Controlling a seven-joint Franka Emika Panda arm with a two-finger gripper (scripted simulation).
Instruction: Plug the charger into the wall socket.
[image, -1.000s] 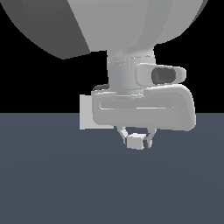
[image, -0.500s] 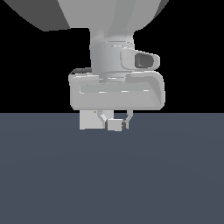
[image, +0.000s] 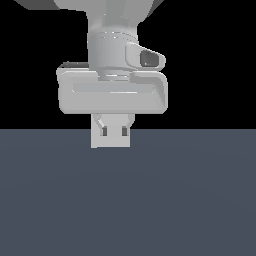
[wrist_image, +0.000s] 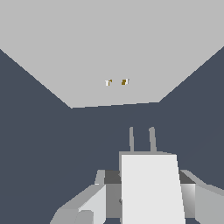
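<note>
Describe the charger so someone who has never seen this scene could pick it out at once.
In the wrist view, start at the large flat white wall socket with two tiny dark holes, then drop to the gripper. The charger is the small white block clamped there. Unlike the panel, it carries two thin prongs pointing at the socket.

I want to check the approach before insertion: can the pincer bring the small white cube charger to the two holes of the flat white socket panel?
Probably yes. The pincer holds the small white cube charger, and nothing lies between its prongs and the flat white socket panel.
</note>
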